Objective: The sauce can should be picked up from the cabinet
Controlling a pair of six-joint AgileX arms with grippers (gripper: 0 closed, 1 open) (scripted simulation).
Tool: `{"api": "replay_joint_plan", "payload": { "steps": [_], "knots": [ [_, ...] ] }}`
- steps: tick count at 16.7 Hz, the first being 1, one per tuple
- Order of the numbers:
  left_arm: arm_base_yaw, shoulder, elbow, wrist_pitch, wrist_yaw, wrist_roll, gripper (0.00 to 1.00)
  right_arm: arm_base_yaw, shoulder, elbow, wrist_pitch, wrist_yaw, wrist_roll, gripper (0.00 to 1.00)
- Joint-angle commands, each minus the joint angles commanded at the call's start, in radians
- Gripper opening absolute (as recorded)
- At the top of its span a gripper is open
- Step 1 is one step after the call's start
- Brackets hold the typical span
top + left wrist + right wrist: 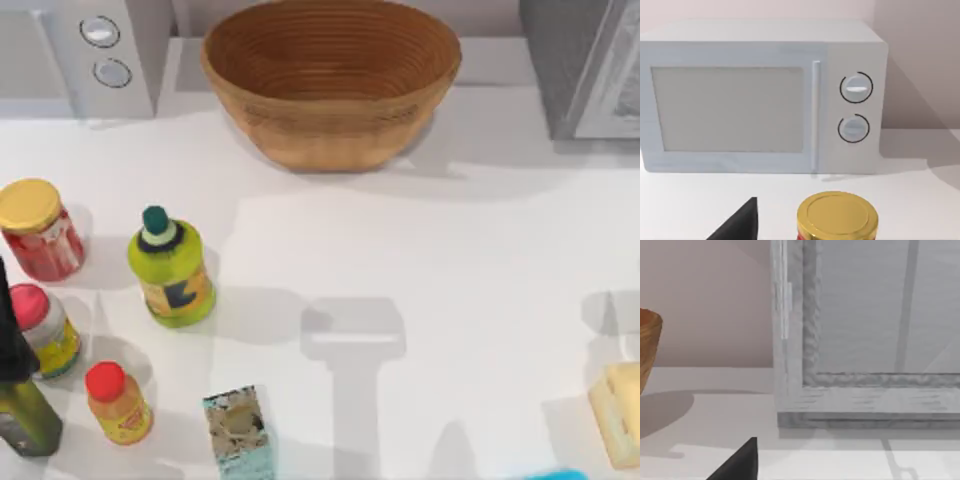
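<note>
The sauce can is out of view. The cabinet [578, 70] is a dark grey box at the table's back right corner, with a pale front panel. In the right wrist view its white-framed front [865, 340] stands close ahead, and a dark tip of my right gripper [740, 462] shows low in front of it. A dark tip of my left gripper [740, 222] faces the white microwave [760, 100], just beside a red jar with a yellow lid [837, 216].
A woven basket [330, 80] sits at the back middle, the microwave [90, 50] at the back left. The red jar [38, 230], a green bottle [172, 265], several small bottles and a box [240, 432] crowd the left side. A yellow block [620, 415] lies at the right edge.
</note>
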Motion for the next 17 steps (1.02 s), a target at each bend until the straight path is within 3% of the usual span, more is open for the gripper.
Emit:
{"api": "replay_joint_plan", "payload": {
  "steps": [7, 17],
  "knots": [
    [0.000, 0.000, 0.000, 0.000, 0.000, 0.000, 1.00, 0.024, 0.129, 0.159, -0.031, 0.018, 0.004, 1.00],
    [0.000, 0.000, 0.000, 0.000, 0.000, 0.000, 1.00, 0.112, 0.804, 1.030, -0.255, 0.119, 0.009, 1.00]
  ]
}}
